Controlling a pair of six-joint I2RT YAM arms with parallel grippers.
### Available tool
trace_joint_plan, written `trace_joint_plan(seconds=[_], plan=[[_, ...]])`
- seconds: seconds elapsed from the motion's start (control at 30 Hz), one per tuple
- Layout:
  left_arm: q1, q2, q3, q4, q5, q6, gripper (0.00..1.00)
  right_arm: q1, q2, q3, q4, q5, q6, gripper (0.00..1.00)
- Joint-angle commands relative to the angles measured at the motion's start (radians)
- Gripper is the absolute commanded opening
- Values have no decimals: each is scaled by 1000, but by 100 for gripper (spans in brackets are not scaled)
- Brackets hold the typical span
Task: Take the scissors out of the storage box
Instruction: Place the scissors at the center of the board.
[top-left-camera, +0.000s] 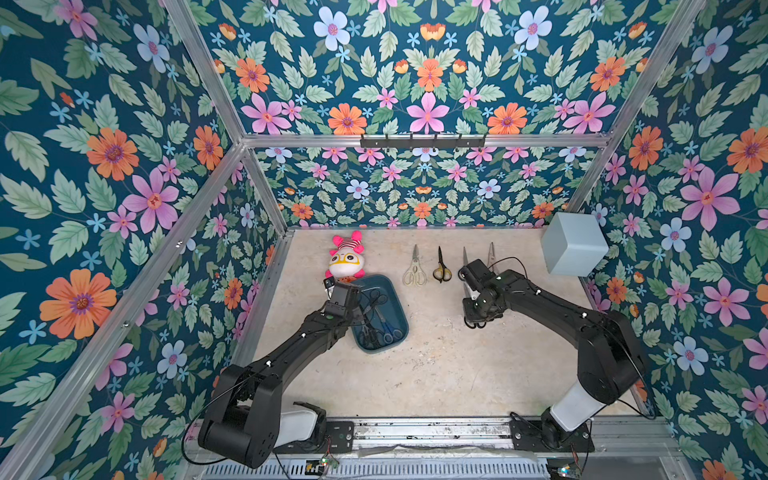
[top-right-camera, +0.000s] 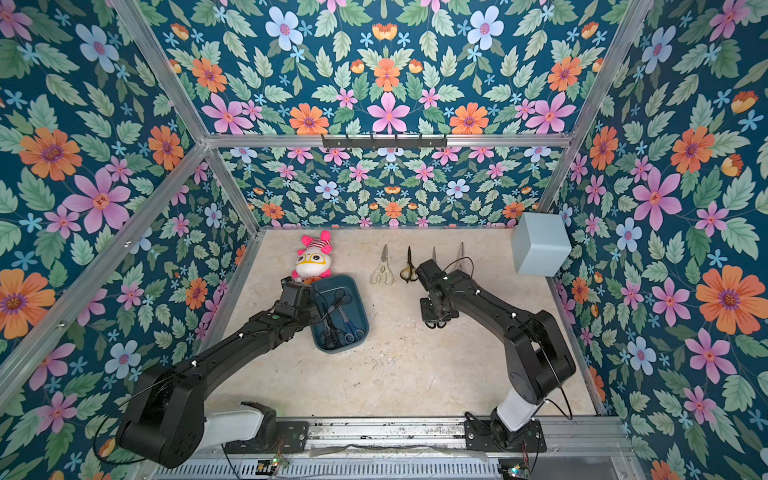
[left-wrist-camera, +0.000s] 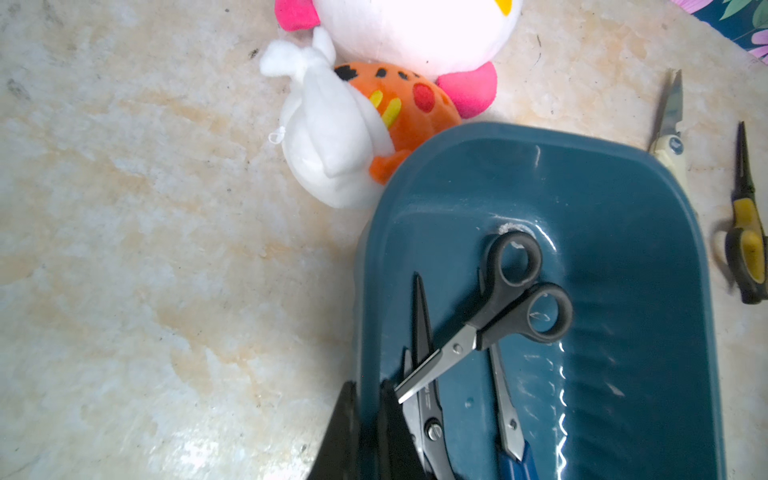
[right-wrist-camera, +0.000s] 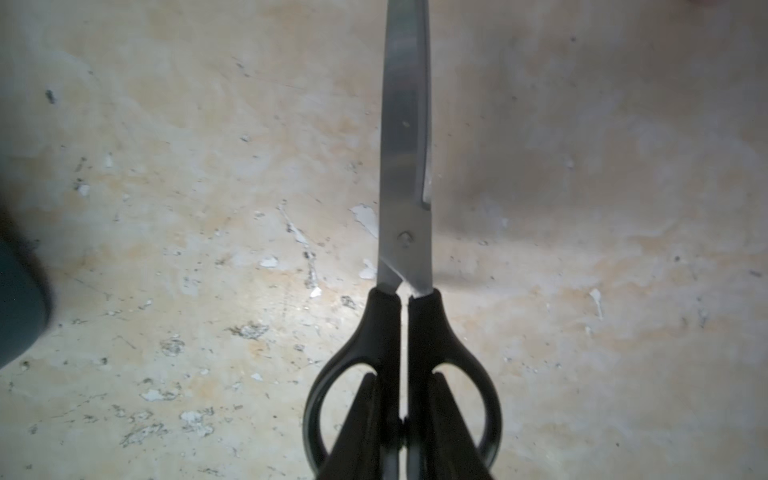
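so the left claw (left-wrist-camera: 370, 384) is pressed onto the rim of the box (left-wrist-camera: 623, 249), wall sandwiched between its fingers. My guess is that's just to pin the thing down so it doesn't skate around the tabletop (top-left-camera: 436, 365) while pairs get fished out. The box sits on the left side, right up against the plush (top-left-camera: 347, 259), and there are scissors (top-right-camera: 338, 320) in it: a small black pair (left-wrist-camera: 498, 316) lying across a blue pair (left-wrist-camera: 509, 415), plus at least one more along the wall, hard to count from above. The right claw (right-wrist-camera: 403, 376) is pinching the big black pair (right-wrist-camera: 405, 166) by the handles, a finger poked through each loop squeezing the middle bars. That holds the blades closed and pointing away from the wrist, low over bare tabletop, can't tell if it touches. In both top views it's lined up with the row laid out at the back: cream pair (top-left-camera: 414, 270), yellow pair (top-left-camera: 441, 268), and two more half hidden behind the arm. Looks like the idea is a tidy row, tips toward the back wall, well apart from the box, so this one probably joins it. The cube (top-left-camera: 575, 245) in the corner isn't involved
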Motion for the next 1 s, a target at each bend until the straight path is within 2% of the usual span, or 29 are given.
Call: trace_joint_plan(seconds=[0.0,0.3,0.6,0.97], plan=[[2,-6,9,6,-18,25,0,-56,-40,-59,36,-2,3,0],[3,-4,21,-4,-14,33,0,-181,-32,-138,76,-31,-88,0],[3,-14,15,-11,-15,36,0,-226,33,-123,114,9,-152,0],[3,-38,-3,-10,-15,41,0,-237,134,-148,149,-12,-151,0]])
